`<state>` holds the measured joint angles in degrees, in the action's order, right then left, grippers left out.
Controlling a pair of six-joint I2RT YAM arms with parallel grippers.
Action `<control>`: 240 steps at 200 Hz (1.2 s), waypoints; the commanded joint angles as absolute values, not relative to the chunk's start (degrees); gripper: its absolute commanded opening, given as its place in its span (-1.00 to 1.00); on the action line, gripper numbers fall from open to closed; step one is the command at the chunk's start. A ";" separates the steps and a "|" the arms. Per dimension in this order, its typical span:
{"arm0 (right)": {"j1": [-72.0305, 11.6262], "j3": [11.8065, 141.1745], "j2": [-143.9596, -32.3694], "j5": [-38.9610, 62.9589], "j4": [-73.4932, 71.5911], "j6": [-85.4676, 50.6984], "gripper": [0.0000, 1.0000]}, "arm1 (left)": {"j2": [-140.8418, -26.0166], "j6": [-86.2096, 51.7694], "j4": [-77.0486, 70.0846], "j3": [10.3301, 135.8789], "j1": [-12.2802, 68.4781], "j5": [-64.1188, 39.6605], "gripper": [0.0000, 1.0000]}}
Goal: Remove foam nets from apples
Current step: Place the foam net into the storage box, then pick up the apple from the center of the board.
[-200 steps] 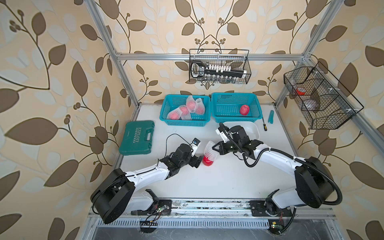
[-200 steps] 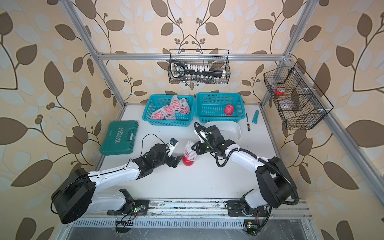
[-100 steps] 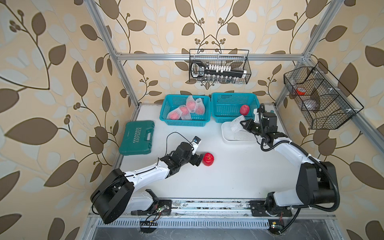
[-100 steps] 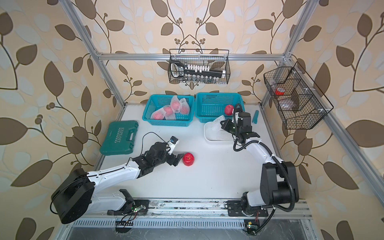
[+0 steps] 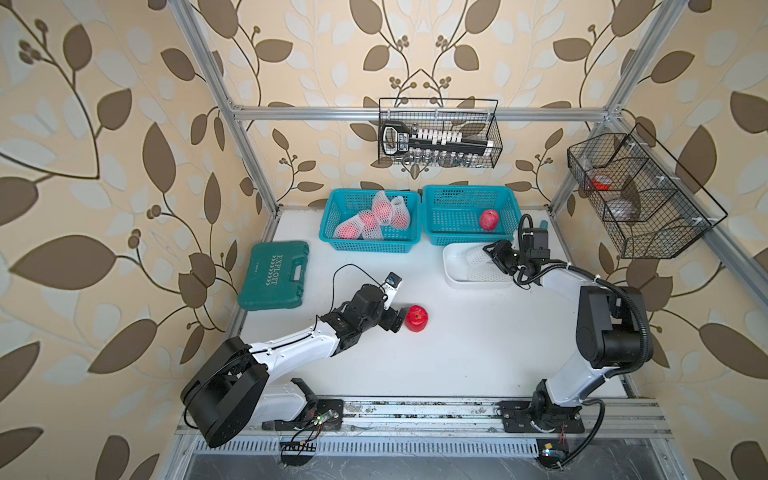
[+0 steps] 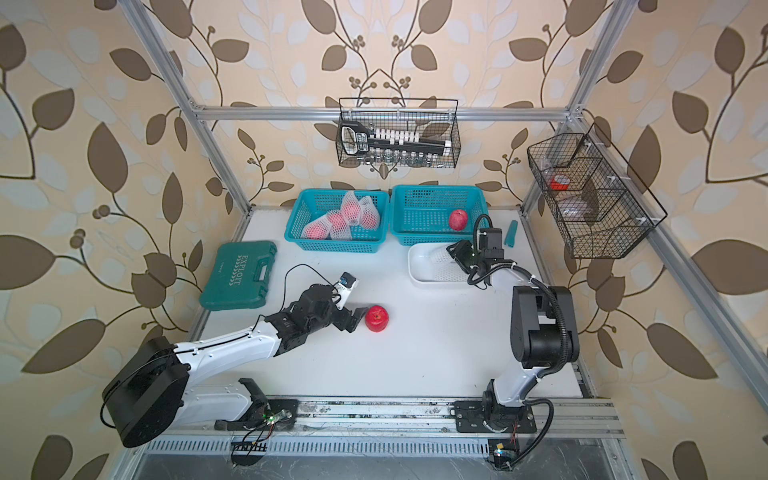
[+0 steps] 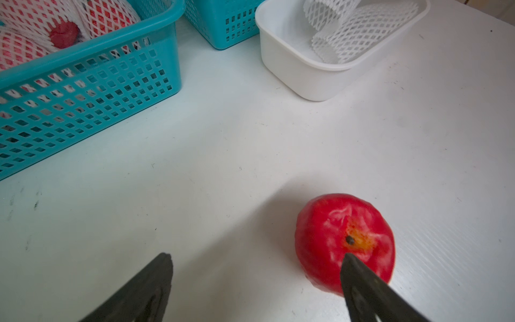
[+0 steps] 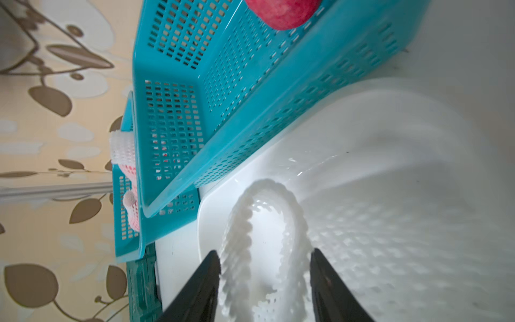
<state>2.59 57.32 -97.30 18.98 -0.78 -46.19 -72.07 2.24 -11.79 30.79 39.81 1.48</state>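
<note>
A bare red apple (image 5: 417,318) (image 6: 376,318) (image 7: 345,239) sits mid-table. My left gripper (image 5: 397,320) (image 7: 256,255) is open right beside it, one finger in front of the apple, holding nothing. My right gripper (image 5: 494,255) (image 8: 264,253) hovers over the white tray (image 5: 451,270), jaws apart, with a loose foam net (image 8: 264,217) (image 7: 359,30) lying between them in the tray. Several netted apples (image 5: 374,218) (image 6: 343,222) fill the left teal basket (image 5: 332,224). Another bare apple (image 5: 489,219) (image 8: 281,14) lies in the right teal basket (image 5: 440,216).
A green tool case (image 5: 274,274) lies at the table's left edge. A small teal tool (image 6: 510,239) lies by the right frame post. Black wire baskets (image 5: 438,133) (image 5: 640,191) hang on the back and right walls.
My right gripper carried the foam net off the apple in the middle to the white tray and opened over it. The apple now lies bare. The left gripper stayed beside it.
</note>
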 commanded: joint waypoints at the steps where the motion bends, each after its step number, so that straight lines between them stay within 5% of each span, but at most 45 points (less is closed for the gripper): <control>1: 2.46 58.52 -94.11 10.34 5.60 -41.93 0.41 | -72.24 1.34 -13.27 31.87 40.24 -0.27 0.90; 43: 2.41 57.45 -85.98 2.44 11.40 -37.61 0.51 | -74.62 1.15 -14.80 32.24 40.18 0.00 0.90; 73: 0.90 55.45 -82.12 5.68 7.32 -34.44 0.45 | -75.50 1.15 -14.60 33.44 40.23 -1.00 0.91; 108: -4.27 61.32 -87.89 3.86 10.09 -29.36 -0.09 | -73.69 1.79 -14.01 33.36 40.22 -0.46 0.91; 125: -8.28 60.47 -88.37 9.59 6.19 -26.99 -0.10 | -71.56 1.60 -12.54 33.36 40.22 0.30 0.91; 145: -16.93 58.27 -86.66 14.85 3.08 -20.64 0.14 | -66.70 1.10 -12.17 31.46 40.19 0.72 0.92; 162: -24.15 54.77 -85.29 21.09 0.22 -16.38 0.53 | -61.55 -0.47 -10.18 29.52 40.25 1.46 0.94; 196: -37.44 48.35 -84.13 16.82 0.02 -10.83 0.97 | -52.01 -4.32 -1.53 27.21 40.19 1.72 0.97; 240: -42.73 44.49 -86.19 12.66 -2.00 -7.82 0.99 | -46.31 -8.62 2.55 24.00 40.21 1.63 0.98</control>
<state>-41.69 45.34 -85.12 15.79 0.19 -11.60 -47.81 -4.93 -0.91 25.63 39.81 0.71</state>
